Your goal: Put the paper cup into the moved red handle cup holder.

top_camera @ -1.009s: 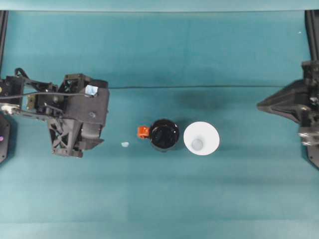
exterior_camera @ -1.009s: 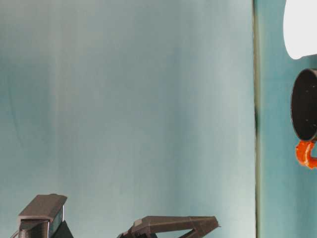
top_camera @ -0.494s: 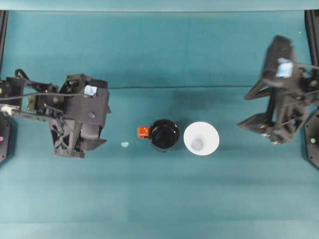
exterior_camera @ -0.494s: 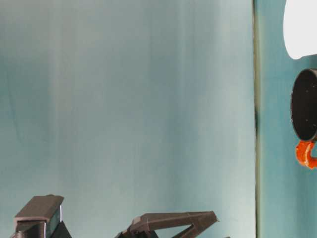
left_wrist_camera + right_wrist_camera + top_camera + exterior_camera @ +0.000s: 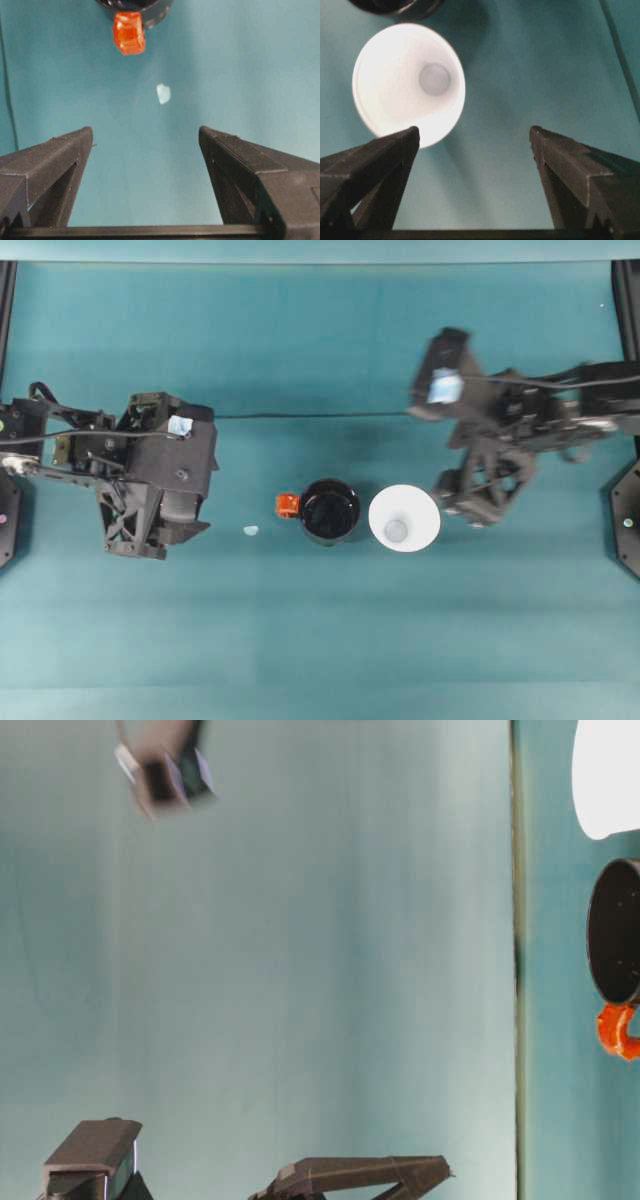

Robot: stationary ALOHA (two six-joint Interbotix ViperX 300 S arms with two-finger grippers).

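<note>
Item: paper cup [image 5: 404,519]. White, upright, mouth open upward, greyish round bottom visible inside. It stands on the teal table [image 5: 320,640] near the middle, just right of the holder, rims close together; whether they touch cannot be told. In the right wrist view the cup [image 5: 409,84] sits ahead of the fingers, toward the left one, whose tip overlaps the cup's near rim in the picture; contact cannot be told.

Item: red handle cup holder [image 5: 330,510]. Glossy black, round, upright, empty. Its red-orange handle tab [image 5: 287,505] sticks out to the left, toward the left arm. In the table-level view the holder [image 5: 615,932] shows beside the white cup [image 5: 606,775].

Item: right gripper [image 5: 462,502]. Just right of the paper cup in the overhead view. Fingers [image 5: 572,170] spread wide, nothing between them but table.

Item: left gripper [image 5: 205,495]. Well left of the holder, over bare table. Fingers [image 5: 240,165] spread wide, holding nothing. The wrist view looks past them to the handle tab [image 5: 129,32] at the far edge.

Item: small pale scrap [image 5: 250,530]. Lies on the table between the left gripper and the handle tab, apart from both.

Item: thin dark seam [image 5: 310,416]. Runs left to right across the table, farther back than the cups.
</note>
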